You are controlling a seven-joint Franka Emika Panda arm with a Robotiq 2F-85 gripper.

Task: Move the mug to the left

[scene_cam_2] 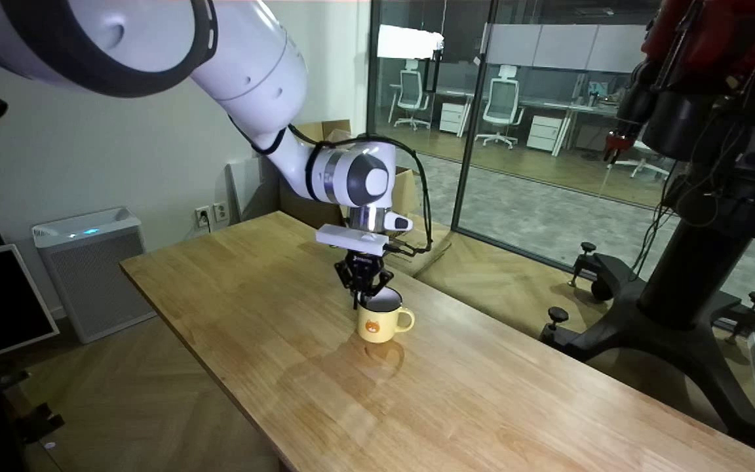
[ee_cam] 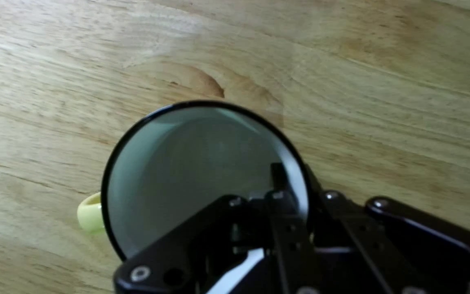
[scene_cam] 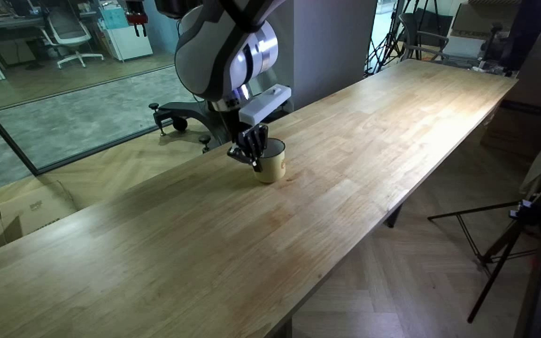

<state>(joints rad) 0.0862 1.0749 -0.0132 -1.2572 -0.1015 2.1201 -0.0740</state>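
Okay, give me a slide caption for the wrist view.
Wrist view: black tool straddling one side of a dark-rimmed, yellow-handled mug, seen from above against a wooden tabletop.

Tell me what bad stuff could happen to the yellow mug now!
The gripper seems to pinch the mug by just one side of its rim, so it might slip or swing.
The handle sticks out on the side away from that pinch, so its weight could tip the mug that way.
The mug is nearer one long edge of the table; if dropped, it might roll off.
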